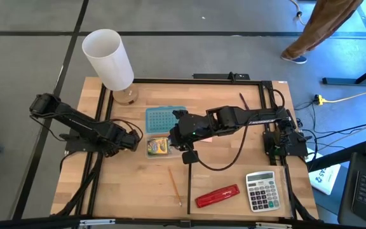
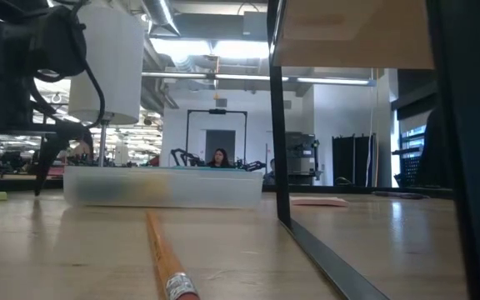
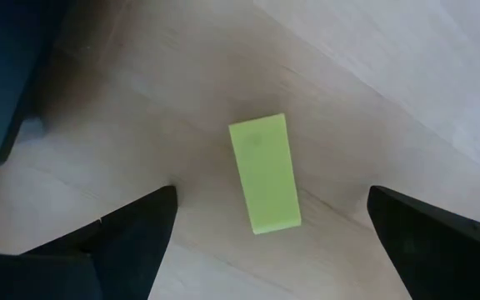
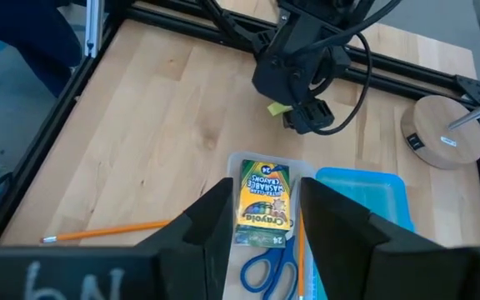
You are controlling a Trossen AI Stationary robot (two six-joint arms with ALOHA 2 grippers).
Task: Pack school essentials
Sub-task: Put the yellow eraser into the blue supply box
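My left gripper (image 3: 269, 221) hangs low over the table (image 1: 132, 191), fingers spread wide, nothing between them but bare wood and the tiny yellow eraser (image 3: 263, 173). Eraser lies flat on the wood, touching neither finger (image 3: 136, 229). In the high view the left gripper (image 1: 134, 140) sits at about 9 o'clock from the clear bin (image 1: 159, 147), just beside it.

My right gripper (image 4: 263, 218) hovers above that bin, fingers partly apart, holding nothing. Straight below the gap: the yellow-green crayon box (image 4: 264, 202), lying flat inside the bin. Blue-handled scissors (image 4: 269, 268) lie in the same bin, next to the crayon box, with a thin orange pencil (image 4: 300, 258) along the box's edge.

Blue lid (image 1: 165, 117) lies at 12 o'clock from the bin, touching or nearly so.

A second orange pencil (image 1: 174, 185) lies loose on the wood at 6 o'clock from the bin, apart from it. Red stapler (image 1: 217, 196) and grey calculator (image 1: 261, 190) sit toward 4 o'clock, well apart from the bin. White lamp (image 1: 108, 59) stands at 11 o'clock, at the table's far edge.
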